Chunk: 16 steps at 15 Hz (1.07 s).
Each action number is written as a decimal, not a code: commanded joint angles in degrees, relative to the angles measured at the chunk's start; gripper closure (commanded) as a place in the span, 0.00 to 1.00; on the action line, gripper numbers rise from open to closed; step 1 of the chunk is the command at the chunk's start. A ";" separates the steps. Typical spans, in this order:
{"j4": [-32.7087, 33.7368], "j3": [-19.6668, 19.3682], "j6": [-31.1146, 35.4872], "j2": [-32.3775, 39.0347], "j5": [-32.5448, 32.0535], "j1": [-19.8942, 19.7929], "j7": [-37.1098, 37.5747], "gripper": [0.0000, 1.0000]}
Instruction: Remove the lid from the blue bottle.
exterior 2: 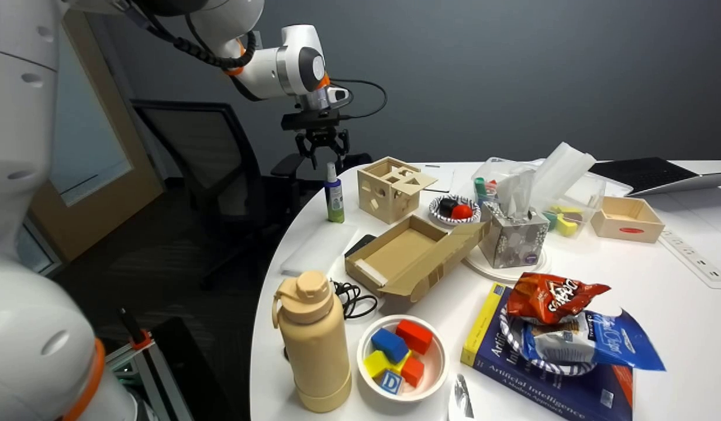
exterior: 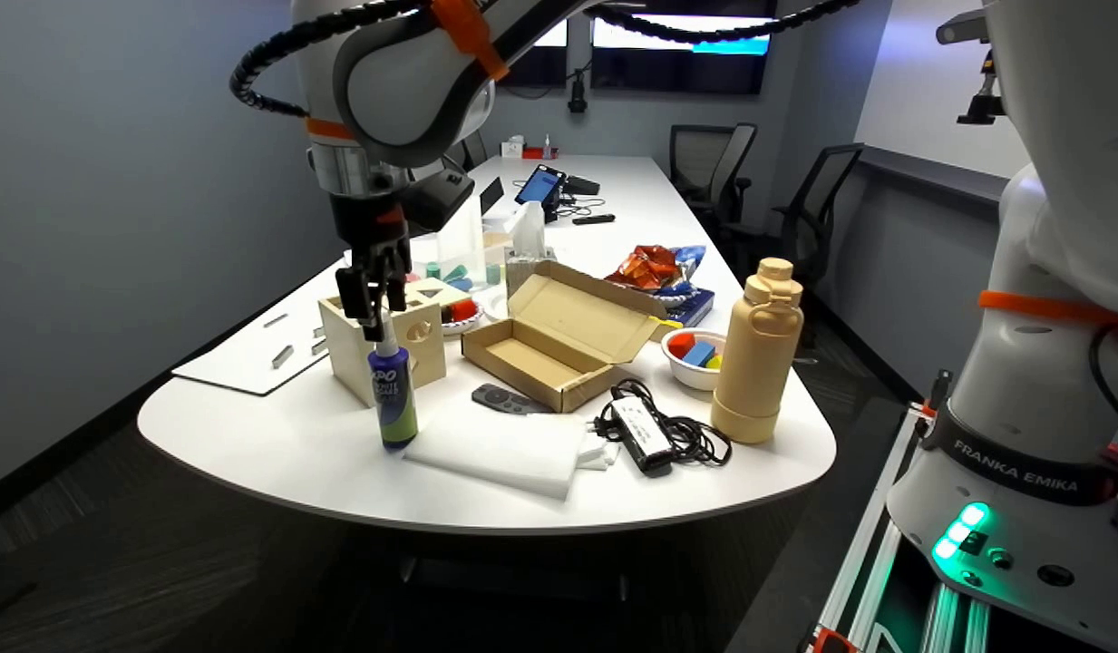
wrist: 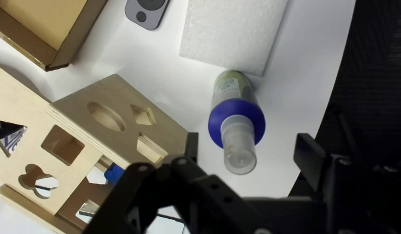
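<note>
The black fingers [wrist: 309, 159] are wide apart. They hang over the blue Expo bottle [exterior: 393, 394], which stands up straight on the white worktop [exterior: 323, 462]. The see-through lid [wrist: 239, 146] is on it. In the wrist view, the lid shows between the fingers, with space on both sides; I cannot tell if its tip is level with theirs or just lower. A wooden shape box [exterior 2: 390, 202] is close beside the fingers. A folded white sheet [exterior: 495, 453] lies below and near them, and the tan water bottle [exterior: 760, 363] stands well away from them.
</note>
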 commanded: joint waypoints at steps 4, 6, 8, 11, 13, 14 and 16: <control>1.94 -0.65 -0.91 0.84 -0.61 0.72 1.19 0.41; 2.07 -0.64 -0.95 0.93 -0.58 0.72 1.13 0.42; 2.19 -0.61 -0.99 0.97 -0.54 0.69 0.99 0.49; 2.50 -0.62 -1.06 0.82 -0.61 0.65 0.82 0.77; 2.78 -0.69 -1.09 0.71 -0.68 0.63 0.80 0.94; 2.96 -0.69 -1.10 0.66 -0.64 0.60 0.76 0.98; 3.29 -0.76 -1.18 0.55 -0.65 0.56 0.68 0.94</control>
